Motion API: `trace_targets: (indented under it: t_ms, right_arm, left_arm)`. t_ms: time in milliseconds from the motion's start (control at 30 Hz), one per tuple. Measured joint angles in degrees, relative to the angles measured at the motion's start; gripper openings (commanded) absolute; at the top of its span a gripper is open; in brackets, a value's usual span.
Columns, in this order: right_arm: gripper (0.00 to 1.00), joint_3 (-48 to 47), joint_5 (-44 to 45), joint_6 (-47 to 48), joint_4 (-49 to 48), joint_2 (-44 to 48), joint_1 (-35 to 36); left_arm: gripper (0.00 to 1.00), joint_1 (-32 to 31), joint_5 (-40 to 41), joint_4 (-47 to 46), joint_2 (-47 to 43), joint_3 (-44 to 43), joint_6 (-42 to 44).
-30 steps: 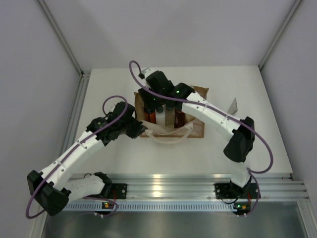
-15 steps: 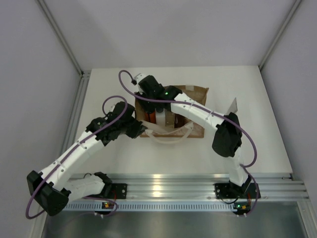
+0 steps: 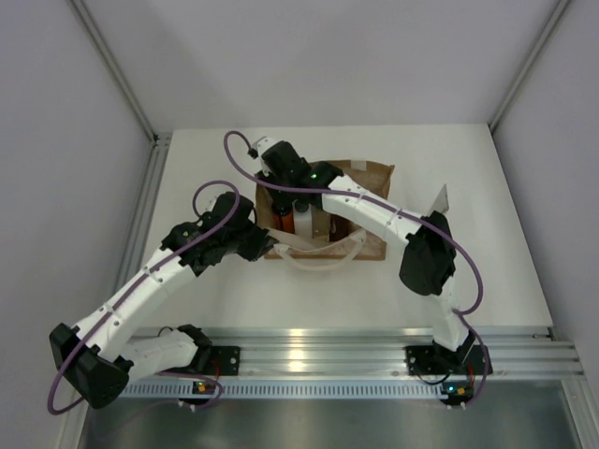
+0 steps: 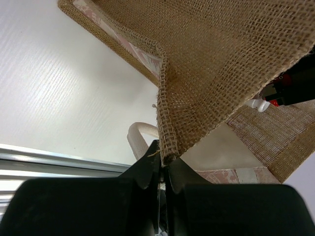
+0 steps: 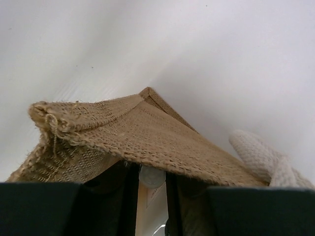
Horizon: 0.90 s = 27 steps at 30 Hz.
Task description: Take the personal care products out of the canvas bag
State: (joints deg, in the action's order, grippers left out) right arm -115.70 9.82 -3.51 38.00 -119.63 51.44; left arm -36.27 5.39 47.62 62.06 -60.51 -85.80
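Note:
The tan canvas bag (image 3: pixel 370 208) lies on the table with its mouth toward the arms and its cream handles (image 3: pixel 323 254) in front. My left gripper (image 3: pixel 269 246) is shut on the bag's near-left rim (image 4: pixel 170 142) and holds it up. My right gripper (image 3: pixel 281 187) is inside the bag's left side under the raised weave (image 5: pixel 147 132). A cream bottle with a pale round cap (image 5: pixel 151 176) sits tightly between its fingers. An orange bottle (image 3: pixel 284 222) and a red one (image 3: pixel 338 223) show in the mouth. A white nozzle (image 4: pixel 257 103) shows in the left wrist view.
The white table (image 3: pixel 449 159) is walled on three sides. A metal rail (image 3: pixel 374 351) runs along its near edge. A cream handle loop (image 5: pixel 263 158) lies to the right of my right fingers, and another (image 4: pixel 140 135) lies by my left fingers.
My right gripper has moved to the left and a little farther back inside the bag, its elbow swinging left too. My left gripper has kept its hold on the rim.

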Motion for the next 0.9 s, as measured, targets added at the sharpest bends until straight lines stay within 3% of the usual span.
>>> trace_targets:
  t_ms: [33,67,900]
  right_arm:
    - [0.01,0.0,-0.04,0.09,-0.07,-0.02,0.0]
    - [0.0,0.0,-0.07,0.11,-0.13,-0.04,0.0]
    - [0.0,-0.04,-0.39,-2.73,0.28,3.69,-0.11]
  left_arm:
    - [0.0,0.0,0.0,0.0,0.0,0.0,0.0]
    - [0.0,0.0,0.0,0.0,0.02,0.0,0.0]
    - [0.0,0.0,0.02,0.04,0.02,0.0,-0.02]
